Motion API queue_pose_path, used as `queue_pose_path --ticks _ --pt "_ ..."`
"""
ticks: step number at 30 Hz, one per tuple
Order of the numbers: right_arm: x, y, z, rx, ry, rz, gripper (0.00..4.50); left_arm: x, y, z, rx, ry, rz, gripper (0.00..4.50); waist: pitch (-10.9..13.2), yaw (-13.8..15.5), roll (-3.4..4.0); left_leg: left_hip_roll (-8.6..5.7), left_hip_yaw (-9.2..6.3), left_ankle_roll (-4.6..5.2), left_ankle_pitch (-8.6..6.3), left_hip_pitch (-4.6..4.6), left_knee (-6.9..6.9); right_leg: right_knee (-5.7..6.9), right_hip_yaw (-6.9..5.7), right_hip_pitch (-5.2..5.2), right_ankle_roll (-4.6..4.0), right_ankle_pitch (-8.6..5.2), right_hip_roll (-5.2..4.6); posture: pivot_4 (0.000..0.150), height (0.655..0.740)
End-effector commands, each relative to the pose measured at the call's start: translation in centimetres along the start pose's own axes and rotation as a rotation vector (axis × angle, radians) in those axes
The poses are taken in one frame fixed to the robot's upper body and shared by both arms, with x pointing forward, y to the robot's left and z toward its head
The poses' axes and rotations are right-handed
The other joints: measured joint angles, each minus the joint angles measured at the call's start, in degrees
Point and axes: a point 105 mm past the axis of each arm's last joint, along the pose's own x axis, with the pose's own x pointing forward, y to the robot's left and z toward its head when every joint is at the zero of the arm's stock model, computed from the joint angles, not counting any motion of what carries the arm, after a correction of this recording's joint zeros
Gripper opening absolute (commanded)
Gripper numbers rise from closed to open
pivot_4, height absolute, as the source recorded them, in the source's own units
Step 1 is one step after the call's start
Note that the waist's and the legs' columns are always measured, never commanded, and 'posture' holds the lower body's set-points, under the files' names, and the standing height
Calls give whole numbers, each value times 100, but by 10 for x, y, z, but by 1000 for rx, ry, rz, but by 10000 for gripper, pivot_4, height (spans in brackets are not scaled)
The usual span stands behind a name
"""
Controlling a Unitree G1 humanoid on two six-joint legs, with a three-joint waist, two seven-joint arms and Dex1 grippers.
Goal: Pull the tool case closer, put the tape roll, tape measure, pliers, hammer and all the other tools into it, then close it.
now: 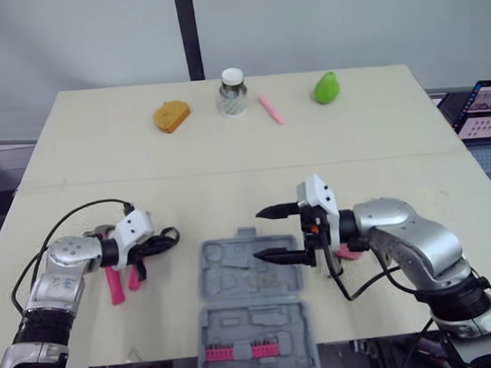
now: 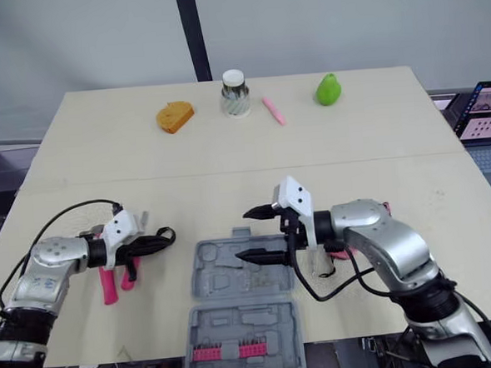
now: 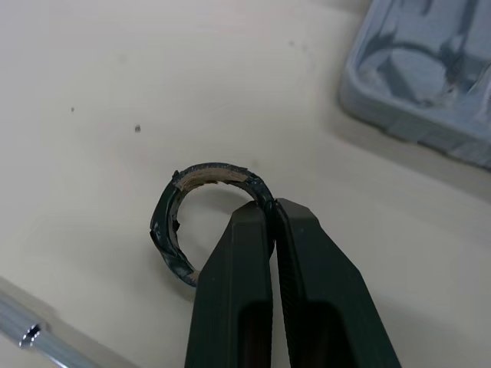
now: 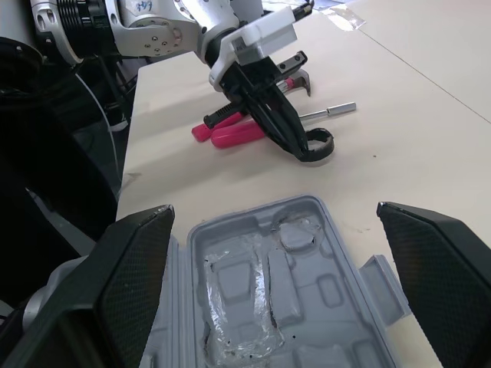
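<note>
Obs., standing at the worktop (image 1: 228, 164). The left gripper (image 3: 270, 211) has its jaws clenched on the tape roll (image 3: 215, 173), pinching the band at one spot on the ring. The roll is just left of the tool case (image 1: 234, 276), near the pink-handled hammer (image 1: 116, 285) and a thin metal rod (image 4: 330, 112). I cannot tell whether the roll is resting on the surface or is just clear of it.

The right gripper (image 1: 269, 231) hangs over the far half of the case with its jaws released and wide apart, holding nothing. The case lies open and flat at the near edge of the worktop. A row of pink bits (image 1: 236, 351) sits in its near half.

Handling, my judgement: the roll looks nearly spent — a thin black band on a pale card core, with ragged edges. It is very light, so weight is no concern. The wall is soft, and a hard squeeze would likely ovalise it. Exposed adhesive could also cling to a finger on release. A pinch through the wall, as now, seems the right hold, since gripping across the ring would crush it.

A round recess (image 3: 414, 69) in the far left corner of the case looks like the likely seat — the roll should be lowered in flat.
</note>
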Motion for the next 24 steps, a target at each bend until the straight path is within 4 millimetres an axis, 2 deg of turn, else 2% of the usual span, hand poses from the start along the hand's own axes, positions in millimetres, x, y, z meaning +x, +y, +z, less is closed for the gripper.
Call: queue_pose_path --ticks 1,9,15,24 --pt "-15 5 18 -77 -24 13 45000 -7 -5 27 35 -72 -36 533 0 0 0 0 -1 0 0 0 0 0 0 0 0 0 0 1500 7400" --pt "-41 6 15 -111 76 17 45000 9 -29 66 0 -227 -109 533 0 3 -1 1 -1 0 0 0 -1 -3 1 3 0 0 0 1500 7400" --pt "-50 3 19 -144 104 -5 45000 25 -51 63 -69 -259 -154 533 1 6 -2 1 -1 0 0 0 -1 -5 1 3 0 0 0 1500 7400" --pt "-53 2 22 -161 119 -13 45000 33 -52 49 -55 -186 -149 533 2 58 -3 -2 -1 2 1 0 3 -8 2 7 0 0 -4 1500 7400"
